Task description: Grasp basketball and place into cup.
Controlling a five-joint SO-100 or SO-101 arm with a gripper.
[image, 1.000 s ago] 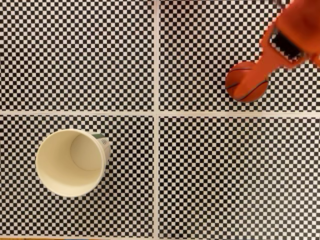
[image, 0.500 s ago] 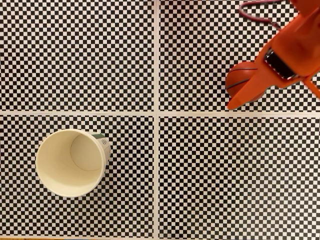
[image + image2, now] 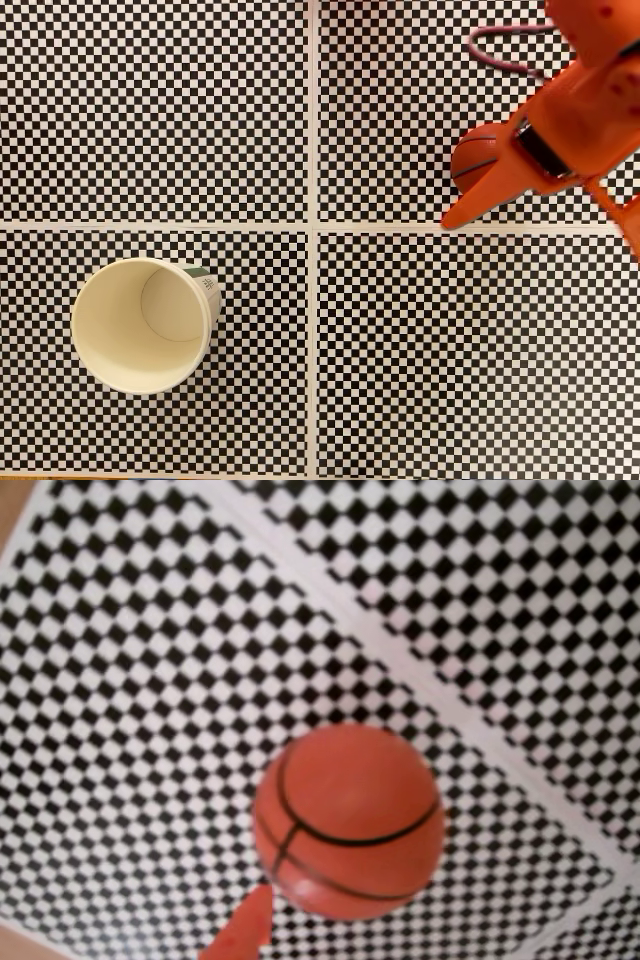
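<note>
Your gripper (image 3: 540, 210) hangs over the upper right of the checkered mat (image 3: 400, 350) with its fingers spread apart and nothing held: one long finger (image 3: 480, 195) slants across the ball's lower right side toward the white stripe, the other is at the right edge. The basketball (image 3: 472, 155) lies on the mat just up and left of that long finger, so you would judge the gap must shift that way before closing. The ball is round, smooth, dark orange-red with thin black seams; the cream paper cup (image 3: 140, 325) stands open-mouthed well apart, lower left.
</note>
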